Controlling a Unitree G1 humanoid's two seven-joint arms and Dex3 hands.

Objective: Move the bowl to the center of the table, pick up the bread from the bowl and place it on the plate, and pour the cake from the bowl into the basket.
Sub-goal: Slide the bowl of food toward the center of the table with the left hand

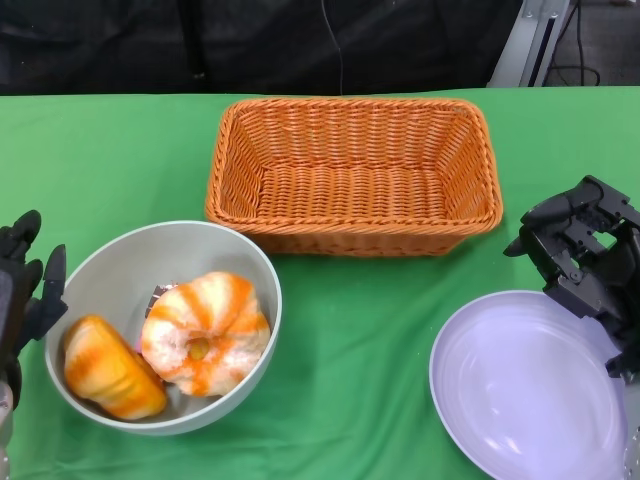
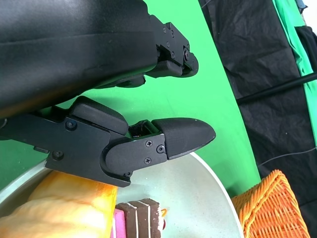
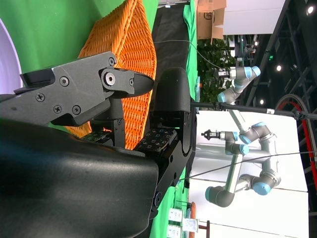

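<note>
A grey bowl point(image 1: 120, 262) sits at the table's front left, holding two orange-striped bread pieces point(image 1: 205, 333) and a small chocolate cake slice point(image 2: 141, 213), mostly hidden in the head view. My left hand point(image 1: 25, 285) hangs just left of the bowl's rim point(image 2: 218, 188), fingers apart and holding nothing. The lilac plate point(image 1: 525, 385) lies at the front right. My right hand point(image 1: 580, 250) hovers over the plate's far right edge, fingers nearly closed and empty. The orange wicker basket point(image 1: 355, 175) stands empty at the back centre.
Green cloth point(image 1: 350, 360) covers the table, with a bare strip between bowl and plate. Black curtain hangs behind the table's far edge. The right wrist view shows other robot arms point(image 3: 242, 144) beyond the table.
</note>
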